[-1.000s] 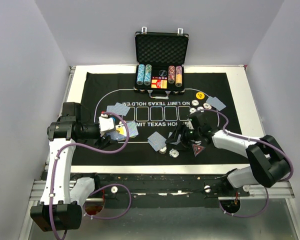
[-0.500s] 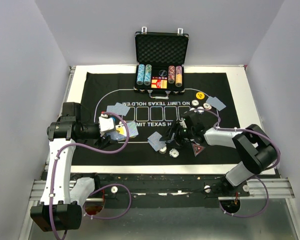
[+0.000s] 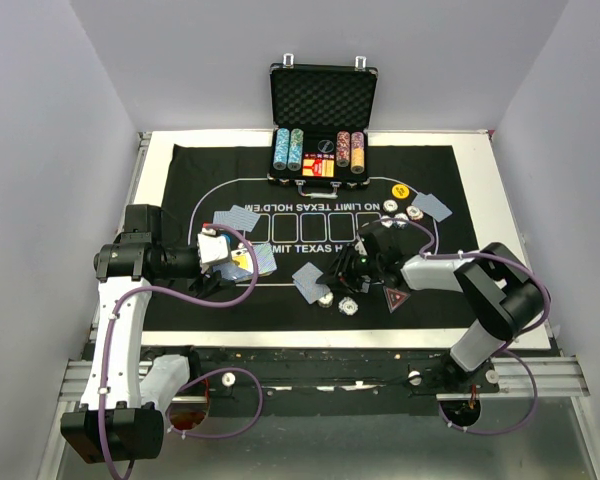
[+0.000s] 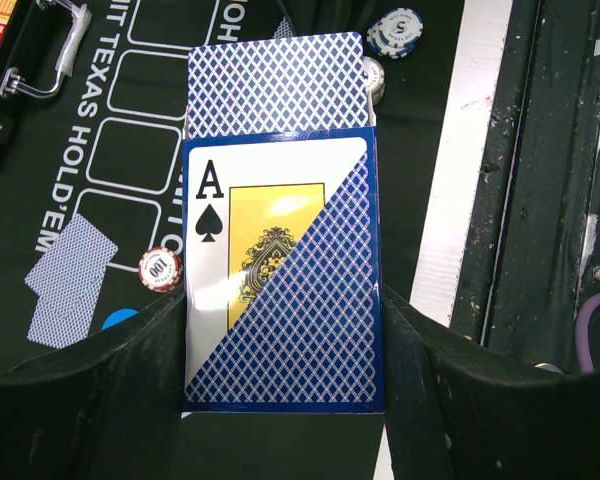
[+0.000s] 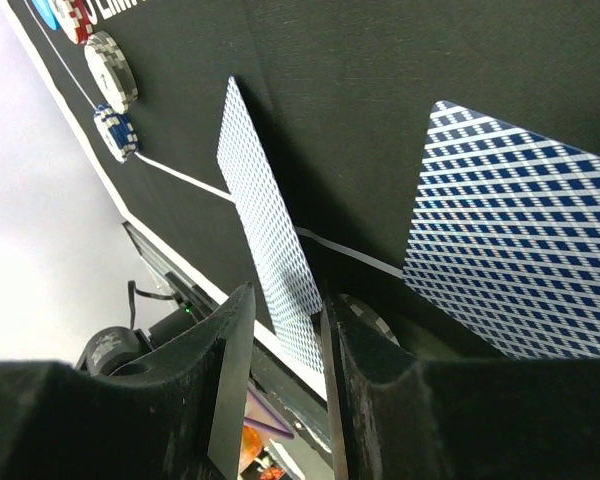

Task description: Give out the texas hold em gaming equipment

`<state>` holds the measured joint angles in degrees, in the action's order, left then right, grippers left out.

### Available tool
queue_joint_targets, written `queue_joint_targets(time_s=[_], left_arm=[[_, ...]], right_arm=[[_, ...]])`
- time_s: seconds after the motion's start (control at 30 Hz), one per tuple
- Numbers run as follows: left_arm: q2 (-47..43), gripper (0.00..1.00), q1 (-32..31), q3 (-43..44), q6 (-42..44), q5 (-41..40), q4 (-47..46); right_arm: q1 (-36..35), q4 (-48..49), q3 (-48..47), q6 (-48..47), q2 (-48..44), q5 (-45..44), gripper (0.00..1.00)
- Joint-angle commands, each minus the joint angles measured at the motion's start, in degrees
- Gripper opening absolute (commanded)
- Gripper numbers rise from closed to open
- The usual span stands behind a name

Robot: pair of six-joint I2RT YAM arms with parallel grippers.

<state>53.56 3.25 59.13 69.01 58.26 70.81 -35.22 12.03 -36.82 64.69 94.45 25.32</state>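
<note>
Card pack (image 4: pixel 280 280) clenched in left fingers (image 4: pixel 80 400) above mat (image 4: pixel 10 200), left side; thin, slick, bendy card (image 5: pixel 270 220) tilted off mat between right fingers (image 5: pixel 228 380), pinch uncertain, best taken lightly by its long edge.

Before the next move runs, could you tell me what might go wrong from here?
1. The blue-backed playing card stands on edge with only one end inside the right gripper; it may slip or swing.
2. A round poker chip lies right beside that gripper and could be knocked.
3. More blue-backed cards stick out of the ace-of-spades card box in the left gripper; tilting might spill them.
</note>
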Motion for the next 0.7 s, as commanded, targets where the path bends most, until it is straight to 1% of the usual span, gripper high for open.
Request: queue_joint_targets(time_s=[0.0, 0.23, 0.67], left_arm=[[-0.83, 0.45, -0.26, 0.46, 1.3, 2.21, 0.03], [-0.74, 0.45, -0.17, 0.54, 1.21, 2.3, -0.05], [-0.91, 0.45, -0.17, 0.72, 1.39, 2.12, 0.38]], right_arm=[[-0.55, -1.65, -1.68, -1.4, -0.06, -2.03, 0.41], [-0.55, -4.03, -2.12, -2.9, 0.11, -3.79, 0.41], [-0.55, -3.42, -3.43, -3.16, 1.17, -6.07, 0.4]])
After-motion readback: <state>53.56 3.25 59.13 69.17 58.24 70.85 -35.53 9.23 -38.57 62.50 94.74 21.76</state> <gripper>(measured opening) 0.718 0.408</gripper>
